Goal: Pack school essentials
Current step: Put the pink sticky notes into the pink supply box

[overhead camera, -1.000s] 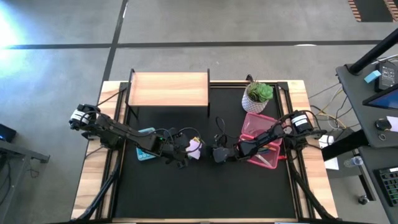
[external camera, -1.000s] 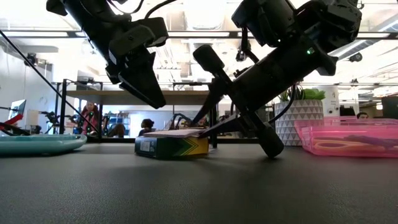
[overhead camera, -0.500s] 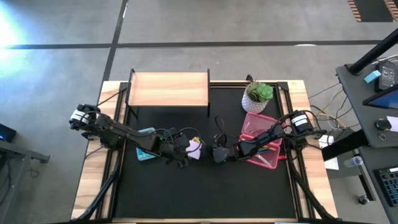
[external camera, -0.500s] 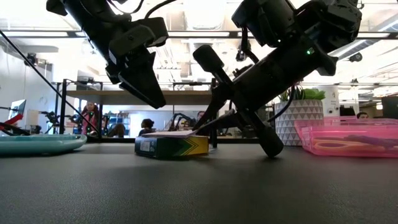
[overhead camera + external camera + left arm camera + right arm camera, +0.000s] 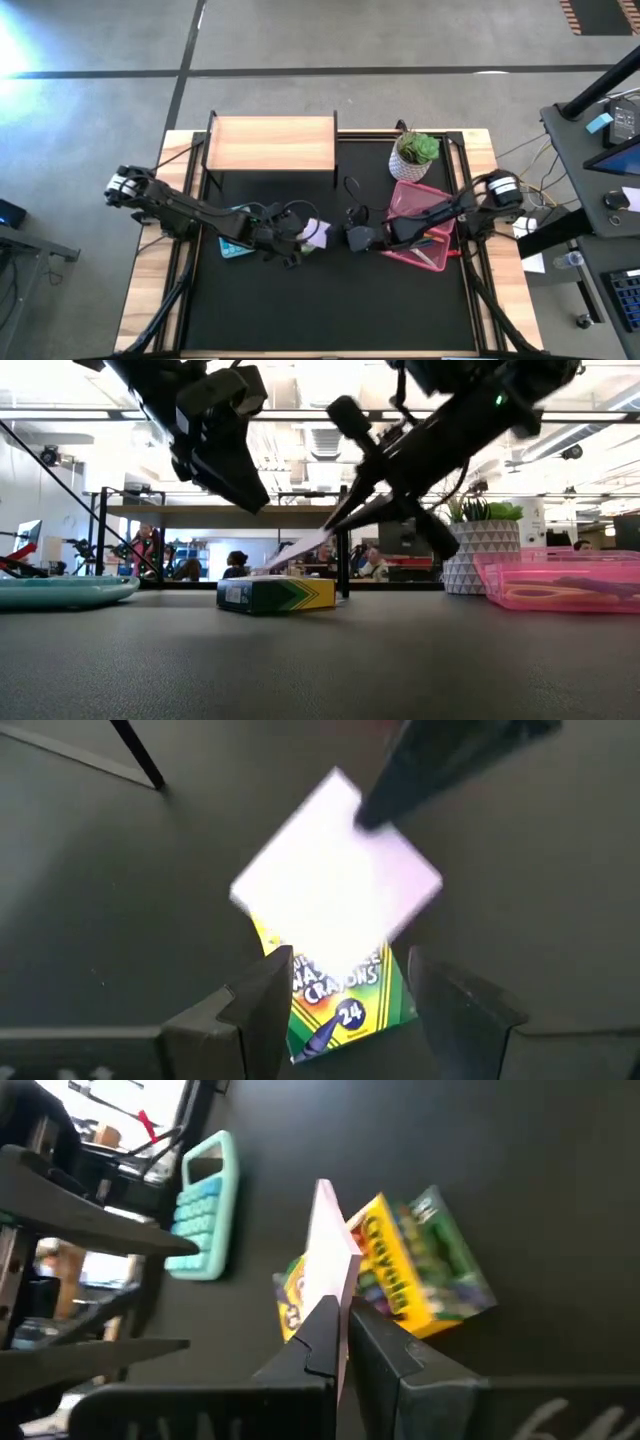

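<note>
Gripping a pale pink sticky-note pad (image 5: 333, 1260) by one edge, the right gripper (image 5: 345, 238) holds it lifted clear of the crayon box (image 5: 276, 594) near the middle of the black table mat (image 5: 330, 310). Its two fingers (image 5: 325, 1335) are pressed together on the pad's thin edge, and in the low view the pad (image 5: 298, 550) hangs tilted in the air just above the box, with a gap between them.

The crayon box, yellow and green and marked 24, lies flat on the mat directly under the pad; the left wrist view looks down on the pad (image 5: 337, 886) covering most of the box (image 5: 335, 1000).

The left gripper (image 5: 290, 243) hovers above the same spot from the other side, its fingers (image 5: 262, 1010) spread apart with nothing between them, framing the crayon box from above without touching it.

A teal calculator (image 5: 234, 240) lies on the mat beside the left arm, close to the crayon box; in the low view its edge (image 5: 60, 590) shows at the far left.

On the right side of the mat sits a clear pink tray (image 5: 433, 262), with the right arm reaching across it. Long thin items lie inside the tray (image 5: 560, 592), but what they are cannot be told. Behind the tray stands a potted green plant (image 5: 414, 155) in a white patterned pot. A low wooden shelf (image 5: 270, 143) stands at the back edge of the mat.
</note>
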